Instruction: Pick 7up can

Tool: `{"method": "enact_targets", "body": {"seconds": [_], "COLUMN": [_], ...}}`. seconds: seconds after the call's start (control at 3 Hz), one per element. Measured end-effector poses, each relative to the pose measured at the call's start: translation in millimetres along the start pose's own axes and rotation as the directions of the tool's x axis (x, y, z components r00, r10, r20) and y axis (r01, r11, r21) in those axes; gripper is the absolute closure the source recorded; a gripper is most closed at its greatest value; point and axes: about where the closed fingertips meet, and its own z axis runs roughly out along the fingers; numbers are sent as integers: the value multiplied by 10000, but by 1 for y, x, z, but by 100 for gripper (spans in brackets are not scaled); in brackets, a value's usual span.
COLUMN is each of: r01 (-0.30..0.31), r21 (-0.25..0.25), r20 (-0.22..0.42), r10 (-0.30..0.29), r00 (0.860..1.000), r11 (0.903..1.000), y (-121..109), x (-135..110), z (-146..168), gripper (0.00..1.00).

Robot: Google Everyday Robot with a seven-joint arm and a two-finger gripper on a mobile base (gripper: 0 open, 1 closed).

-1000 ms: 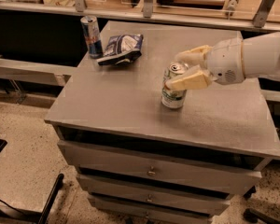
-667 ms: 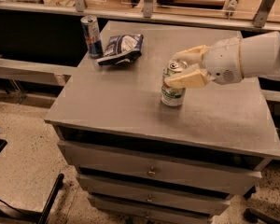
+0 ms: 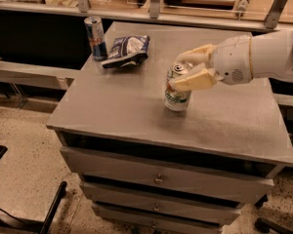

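1 7up can (image 3: 177,95) upright mid-surface (image 3: 112,108), well clear of every edge, jaws pinching its top from the right, label unreadable, blue can (image 3: 95,37) and bag (image 3: 128,50) by back-left edge

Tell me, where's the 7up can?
The 7up can stands near the middle of the cabinet top, right of the chip bag, with the gripper around its top.

Grey drawer cabinet (image 3: 112,106): matt painted top, faint scuffed sheen | white-and-green 7up can (image 3: 177,97): metal, glossy printed body, bright silver top | cream gripper (image 3: 178,71) at the 7up can's top: smooth matt plastic | tall blue-and-silver can (image 3: 95,38): glossy metal | crumpled blue-and-white snack bag (image 3: 128,50): shiny creased foil
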Motion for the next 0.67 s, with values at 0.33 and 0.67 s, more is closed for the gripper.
{"method": "enact_targets", "body": {"seconds": [0.33, 0.67], "r01": [701, 1502], "r21": [-24, -201], "r20": [541, 910], "r10": [-699, -1478], "r00": [9961, 9848], "r11": [9975, 9884], "y": [-4, -3], "x": [-37, -75], "z": [0, 3], "gripper": [100, 100]}}
